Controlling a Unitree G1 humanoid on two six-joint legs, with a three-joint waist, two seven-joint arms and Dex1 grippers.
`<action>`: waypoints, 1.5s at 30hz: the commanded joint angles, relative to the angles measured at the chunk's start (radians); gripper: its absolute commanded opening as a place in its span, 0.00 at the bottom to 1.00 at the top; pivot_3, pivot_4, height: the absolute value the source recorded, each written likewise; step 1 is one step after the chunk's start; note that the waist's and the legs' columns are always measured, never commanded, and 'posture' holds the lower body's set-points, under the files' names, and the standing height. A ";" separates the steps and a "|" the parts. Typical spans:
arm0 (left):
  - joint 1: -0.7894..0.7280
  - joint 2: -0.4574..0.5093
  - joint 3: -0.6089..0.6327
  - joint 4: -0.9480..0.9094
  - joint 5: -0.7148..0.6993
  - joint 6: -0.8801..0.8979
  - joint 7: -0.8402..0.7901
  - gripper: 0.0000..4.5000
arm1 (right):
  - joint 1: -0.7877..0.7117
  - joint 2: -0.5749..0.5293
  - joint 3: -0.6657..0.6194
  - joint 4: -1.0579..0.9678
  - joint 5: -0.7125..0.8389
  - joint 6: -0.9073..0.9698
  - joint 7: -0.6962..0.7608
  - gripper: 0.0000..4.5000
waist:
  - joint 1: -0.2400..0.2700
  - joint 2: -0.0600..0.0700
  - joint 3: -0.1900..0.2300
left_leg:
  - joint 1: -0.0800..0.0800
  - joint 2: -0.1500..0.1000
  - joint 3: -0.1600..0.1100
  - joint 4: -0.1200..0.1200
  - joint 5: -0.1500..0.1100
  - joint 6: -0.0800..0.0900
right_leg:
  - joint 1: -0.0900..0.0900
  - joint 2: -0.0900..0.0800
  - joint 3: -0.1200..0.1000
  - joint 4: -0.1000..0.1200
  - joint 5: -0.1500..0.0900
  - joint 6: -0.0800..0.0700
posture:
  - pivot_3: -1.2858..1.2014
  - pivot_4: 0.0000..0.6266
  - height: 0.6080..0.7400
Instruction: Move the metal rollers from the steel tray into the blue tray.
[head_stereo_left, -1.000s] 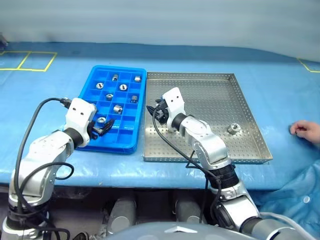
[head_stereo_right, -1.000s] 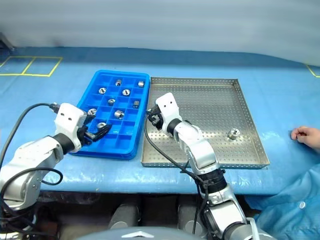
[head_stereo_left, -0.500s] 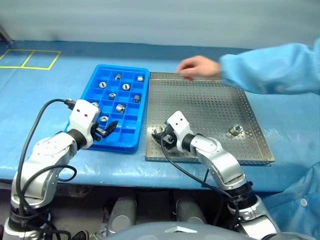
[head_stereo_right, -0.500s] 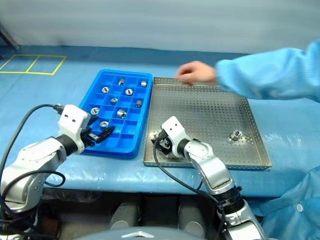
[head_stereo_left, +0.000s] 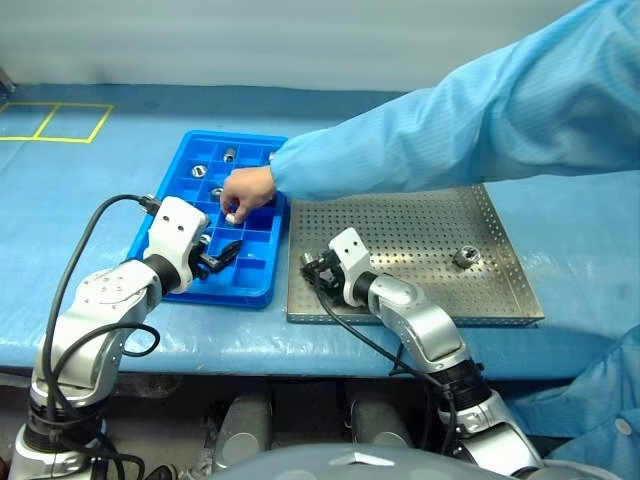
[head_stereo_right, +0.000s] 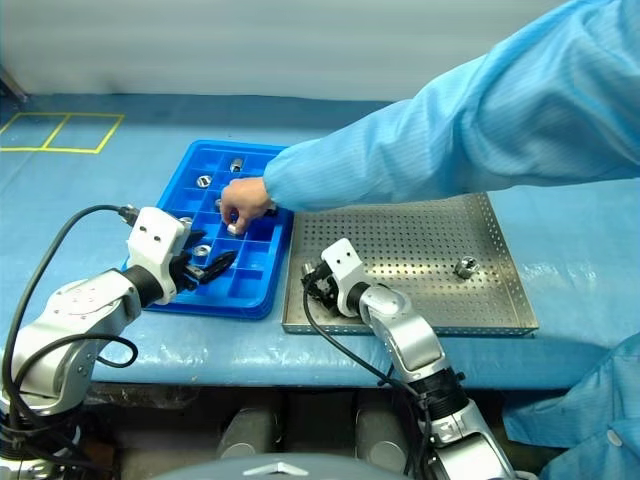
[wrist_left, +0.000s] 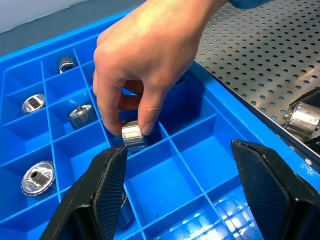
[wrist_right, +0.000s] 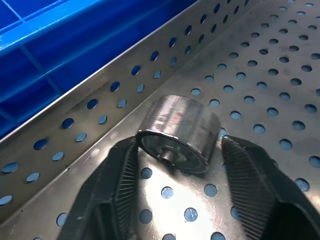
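Observation:
The steel tray (head_stereo_left: 420, 290) lies right of the blue tray (head_stereo_left: 255, 270). My right gripper (wrist_right: 182, 187) is low in the steel tray's near left corner, closing on a metal roller (wrist_right: 180, 130) that rests on the perforated floor beside the rim. Another roller (head_stereo_left: 465, 257) lies at the tray's right side. My left gripper (wrist_left: 180, 200) hangs open over the blue tray's near compartments, nothing between its fingers. Several rollers (wrist_left: 37, 177) sit in the blue compartments. A person's hand (wrist_left: 150, 60) pinches one roller (wrist_left: 132, 136) just above a compartment, in front of my left gripper.
The person's blue sleeve (head_stereo_left: 450, 140) reaches in from the right, across the far part of the steel tray to the blue tray. Both trays lie on a blue table cover (head_stereo_left: 100, 290). Yellow tape lines (head_stereo_left: 50, 120) mark its far left.
The person's arm has reached from the steel tray's far edge to the blue tray, and the hand now pinches a roller. My right gripper has sunk and is closing on the roller. My left arm stays put.

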 joint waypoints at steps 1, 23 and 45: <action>-0.005 0.000 0.003 -0.004 0.001 -0.018 0.003 0.80 | -0.008 0.015 -0.018 -0.016 -0.002 -0.048 -0.014 0.37 | 0.000 0.000 0.000 | 0.000 0.000 0.000 0.000 0.000 0.000 | 0.000 0.000 0.000 0.000 0.000 0.000 | 0.57 0.24 1.00; 0.024 0.005 0.121 0.029 0.104 0.066 0.172 0.80 | -0.262 0.127 0.076 -0.014 -0.009 -0.082 0.060 0.37 | 0.004 0.000 0.000 | 0.000 0.001 0.000 -0.001 0.000 0.000 | 0.000 0.001 -0.001 0.001 0.000 0.000 | 0.59 0.24 1.00; -0.015 -0.095 0.025 0.001 0.026 0.022 0.125 0.80 | -0.208 0.078 -0.024 -0.079 -0.090 -0.076 -0.043 0.80 | 0.040 -0.001 0.000 | 0.000 0.000 -0.001 -0.001 0.000 -0.001 | 0.000 0.000 -0.001 0.000 0.000 0.000 | 0.58 0.24 1.00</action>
